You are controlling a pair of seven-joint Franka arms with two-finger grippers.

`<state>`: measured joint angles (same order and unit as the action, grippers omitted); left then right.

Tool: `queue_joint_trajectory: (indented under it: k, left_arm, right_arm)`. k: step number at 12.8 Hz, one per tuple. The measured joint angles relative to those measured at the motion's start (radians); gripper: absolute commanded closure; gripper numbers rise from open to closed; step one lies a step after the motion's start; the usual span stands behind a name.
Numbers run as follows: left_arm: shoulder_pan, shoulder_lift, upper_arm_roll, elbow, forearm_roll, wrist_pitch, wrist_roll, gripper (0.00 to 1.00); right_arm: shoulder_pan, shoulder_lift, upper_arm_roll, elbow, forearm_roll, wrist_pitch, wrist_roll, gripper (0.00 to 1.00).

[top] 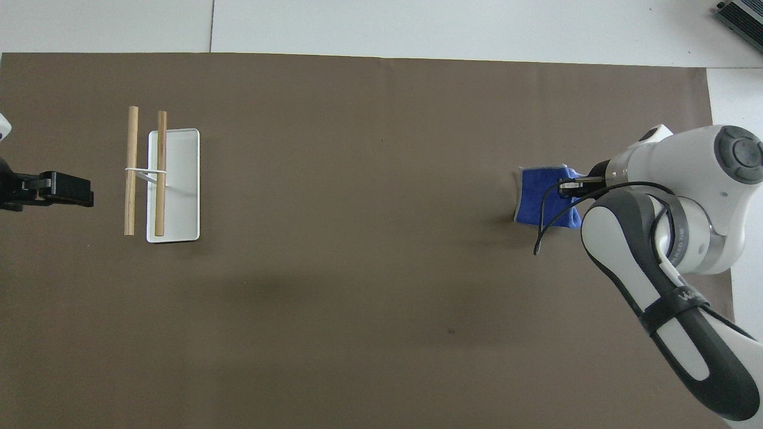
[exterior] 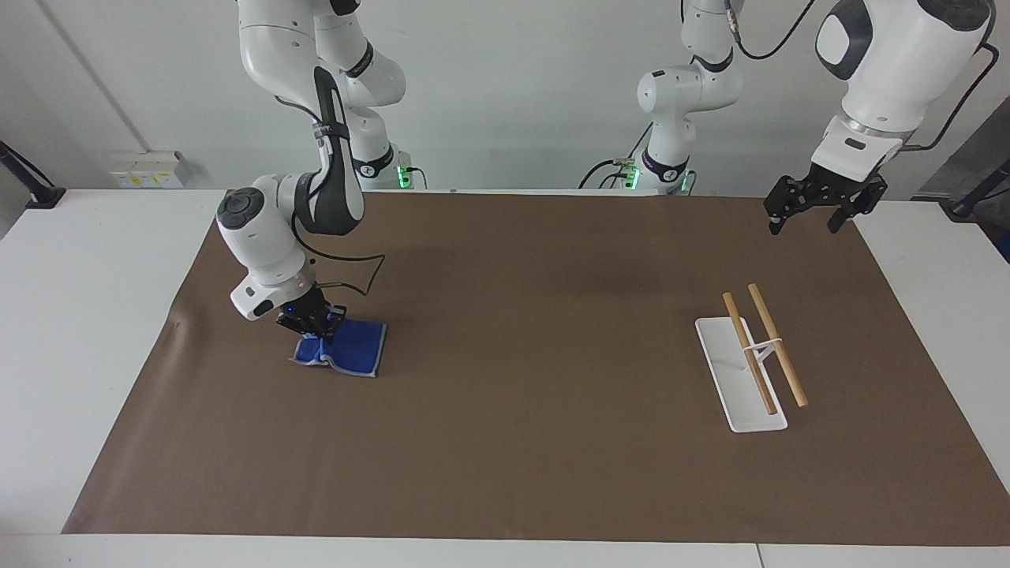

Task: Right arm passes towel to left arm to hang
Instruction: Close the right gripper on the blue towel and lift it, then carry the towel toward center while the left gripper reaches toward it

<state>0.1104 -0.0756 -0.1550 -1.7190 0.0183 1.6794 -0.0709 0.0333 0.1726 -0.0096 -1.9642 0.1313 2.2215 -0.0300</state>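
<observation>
The blue towel [exterior: 351, 347] hangs bunched from my right gripper [exterior: 313, 325], which is shut on its upper edge at the right arm's end of the table; its lower part hangs just clear of the brown mat. It also shows in the overhead view [top: 539, 202], where the right gripper [top: 567, 186] pinches its edge. My left gripper [exterior: 813, 207] waits raised over the mat's edge at the left arm's end, its fingers spread apart; only its tip shows in the overhead view [top: 65, 189].
A white rack base [exterior: 730, 371] with two wooden rods [exterior: 777, 345] on a wire stand sits toward the left arm's end; it also shows in the overhead view [top: 179, 185]. A brown mat [exterior: 536, 442] covers the table.
</observation>
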Motion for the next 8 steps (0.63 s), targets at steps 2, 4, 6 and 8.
queue_joint_trajectory:
  k: [2,4,6,8]
  left_arm:
    - [0.000,0.000,-0.003,0.000,0.000,0.000,-0.075,0.00]
    - [0.000,0.000,-0.009,-0.007,0.000,0.033,-0.271,0.00]
    - [0.000,0.001,-0.013,-0.033,0.000,0.086,-0.499,0.00]
    - [-0.001,0.000,-0.020,-0.063,0.000,0.105,-0.619,0.00]
  right_arm:
    - [0.000,-0.021,0.027,0.072,0.002,-0.081,0.039,1.00]
    - [0.000,-0.029,0.070,0.142,0.015,-0.132,0.085,1.00]
    - [0.001,-0.029,0.106,0.188,0.133,-0.142,0.121,1.00]
    - [0.011,-0.029,0.112,0.200,0.290,-0.136,0.135,1.00]
